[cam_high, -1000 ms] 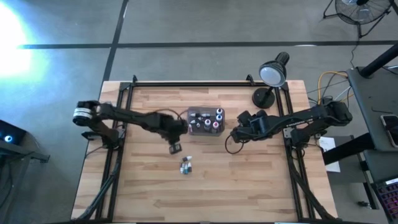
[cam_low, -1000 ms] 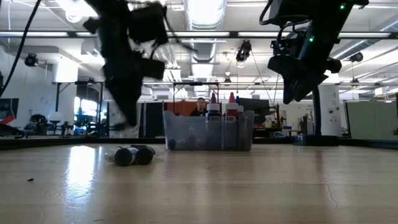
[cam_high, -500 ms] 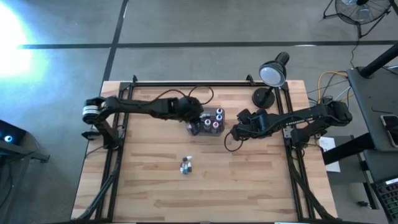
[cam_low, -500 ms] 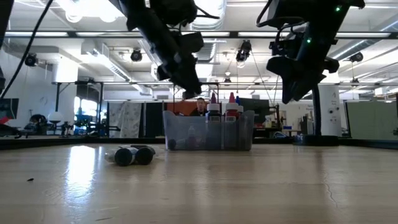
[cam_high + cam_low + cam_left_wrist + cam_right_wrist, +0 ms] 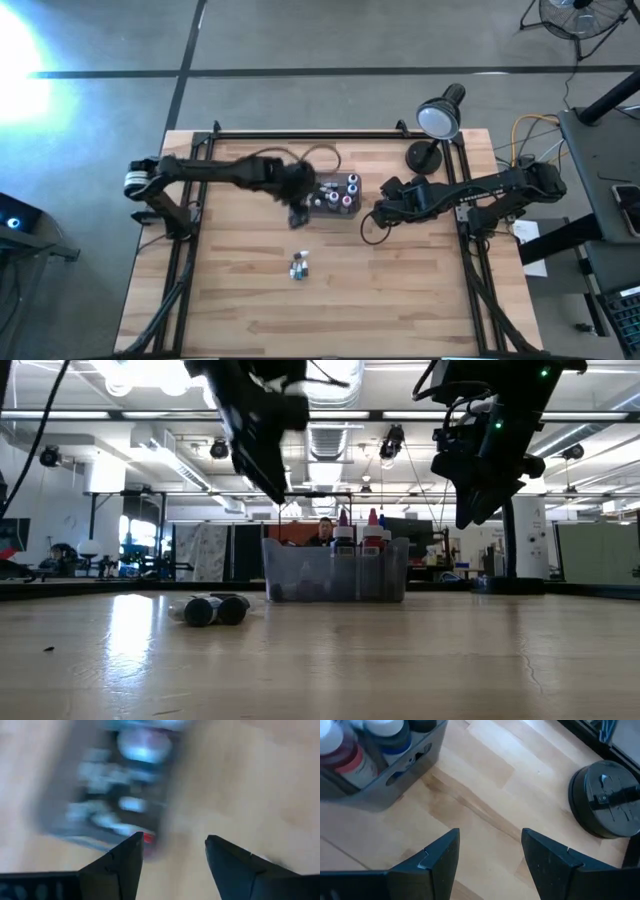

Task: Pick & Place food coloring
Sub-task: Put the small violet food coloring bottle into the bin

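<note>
A clear grey tray (image 5: 325,212) stands at the table's middle with several food coloring bottles (image 5: 341,192) upright in it, their caps (image 5: 345,532) above the rim. A couple more food coloring bottles (image 5: 299,267) lie on their sides on the wood nearer the front edge (image 5: 210,609). My left gripper (image 5: 297,212) hangs open above the tray's left end, holding nothing; its wrist view shows the blurred tray (image 5: 105,795) beyond the gripper (image 5: 172,851). My right gripper (image 5: 381,212) waits open in the air right of the tray (image 5: 375,785).
A black desk lamp (image 5: 438,118) stands at the far right, its round base (image 5: 605,795) close beyond my right gripper. Black frame rails run along the table's left, right and far edges. Bare wood lies toward the near edge.
My left gripper has risen from low over the wood between the tray and the loose bottles, swung toward the far edge over the tray's left end, then drawn back a little toward the near left. The loose bottles and the tray have stayed where they were.
</note>
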